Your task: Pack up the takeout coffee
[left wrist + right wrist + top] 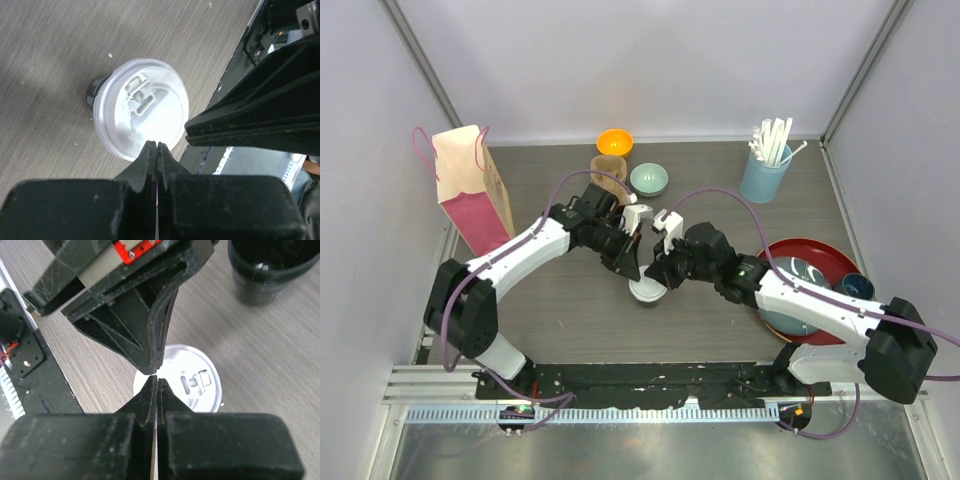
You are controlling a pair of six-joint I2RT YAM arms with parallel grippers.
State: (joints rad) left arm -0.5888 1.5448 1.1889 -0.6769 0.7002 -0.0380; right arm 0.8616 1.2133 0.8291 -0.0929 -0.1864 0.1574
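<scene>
One takeout coffee, a small black cup with a white lid (645, 291), stands upright on the table's middle. In the left wrist view the lid (142, 107) lies just beyond my left gripper (156, 145), which is shut with nothing between its jaws. My right gripper (156, 379) is also shut and empty, tip to tip with the left gripper (150, 367) over the lid's (195, 385) rim. From above, the left gripper (631, 268) and right gripper (658, 276) meet over the cup. Whether either tip touches the lid I cannot tell.
A pink and tan paper bag (470, 188) stands at the left. Behind the arms are an orange bowl (614, 142), a brown cardboard cup (607, 168) carrier and a pale green bowl (649, 180). A blue tumbler of straws (765, 172) and a red tray (810, 252) are at the right. A dark open cup (267, 270) stands nearby.
</scene>
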